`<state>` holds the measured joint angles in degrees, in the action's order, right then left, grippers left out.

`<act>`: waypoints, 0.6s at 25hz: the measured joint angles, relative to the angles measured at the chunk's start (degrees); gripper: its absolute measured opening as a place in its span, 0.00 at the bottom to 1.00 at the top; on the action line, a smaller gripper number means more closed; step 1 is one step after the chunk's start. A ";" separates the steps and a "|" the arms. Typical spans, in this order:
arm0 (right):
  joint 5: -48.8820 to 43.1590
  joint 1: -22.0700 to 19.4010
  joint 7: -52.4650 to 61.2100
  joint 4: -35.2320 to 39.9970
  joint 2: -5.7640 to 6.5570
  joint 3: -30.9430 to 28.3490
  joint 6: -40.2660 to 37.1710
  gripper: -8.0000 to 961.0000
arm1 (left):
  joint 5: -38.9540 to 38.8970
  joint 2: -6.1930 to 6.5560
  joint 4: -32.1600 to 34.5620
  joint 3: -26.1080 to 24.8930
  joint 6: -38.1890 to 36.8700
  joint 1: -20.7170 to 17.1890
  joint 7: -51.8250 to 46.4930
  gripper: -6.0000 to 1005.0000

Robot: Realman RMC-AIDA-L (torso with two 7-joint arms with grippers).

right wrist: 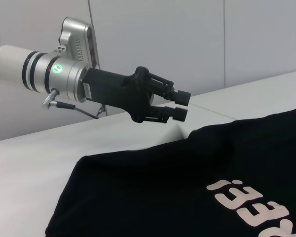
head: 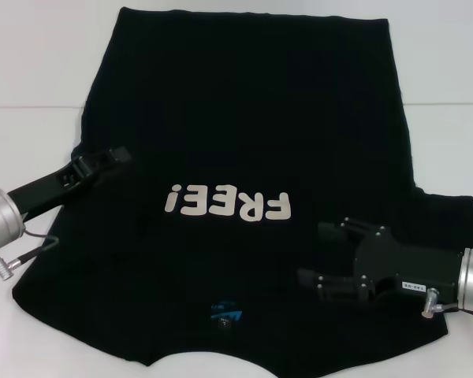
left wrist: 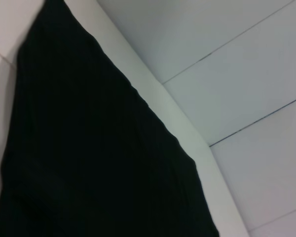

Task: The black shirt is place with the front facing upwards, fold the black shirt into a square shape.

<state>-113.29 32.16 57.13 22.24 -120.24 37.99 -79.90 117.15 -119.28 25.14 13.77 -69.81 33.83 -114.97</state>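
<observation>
Nearest the head camera, the collar end of the black shirt [head: 244,142] lies at the table's front edge, its small blue neck label [head: 223,313] just above the neckline and the cream "FREE!" lettering [head: 227,205] reading upside down across the chest. Spread flat and front-up on the white table [head: 31,71], the shirt runs away from the robot, its hem at the far side and one short sleeve spread out on the robot's right. Above that sleeve area, the right gripper [head: 319,252] hovers over the cloth near the end of the lettering, its two black fingers spread apart and holding nothing. On the opposite side, the left gripper [head: 124,154] sits at the shirt's left edge, about level with the lettering; seen from the right wrist camera, its fingertips [right wrist: 180,98] are drawn nearly together just above the fabric's edge, with no cloth visibly between them. From the left wrist camera, only black cloth, table edge and panelled wall [left wrist: 246,89] show.
</observation>
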 joint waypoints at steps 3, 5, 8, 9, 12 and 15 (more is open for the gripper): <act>0.00 0.02 0.00 -0.03 0.00 0.02 0.11 0.95 | -0.20 0.00 0.64 -0.08 0.11 -0.79 0.79 0.27; 0.00 0.06 0.00 -0.07 0.00 0.02 0.13 0.95 | -0.35 0.00 1.54 -0.19 -1.34 -1.42 2.53 0.34; 0.18 -0.02 0.40 -0.09 0.01 -0.03 0.17 0.95 | -0.22 0.11 3.89 0.07 -6.72 -2.38 7.95 0.48; 0.59 -0.08 1.24 -0.09 0.02 -0.05 0.16 0.95 | -0.08 0.22 4.88 0.49 -9.70 -2.74 10.90 0.53; 1.95 -0.26 6.20 0.52 0.32 -0.09 0.40 0.95 | 0.10 0.22 8.81 4.00 -20.14 -4.58 22.06 0.67; 2.30 -0.47 15.42 3.57 0.48 -0.14 1.17 0.95 | 0.19 -1.25 13.71 9.07 -26.52 -7.48 33.73 0.80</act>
<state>-111.00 31.69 72.55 25.80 -119.75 37.85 -78.73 117.34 -120.53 38.85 22.84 -96.33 26.35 -81.24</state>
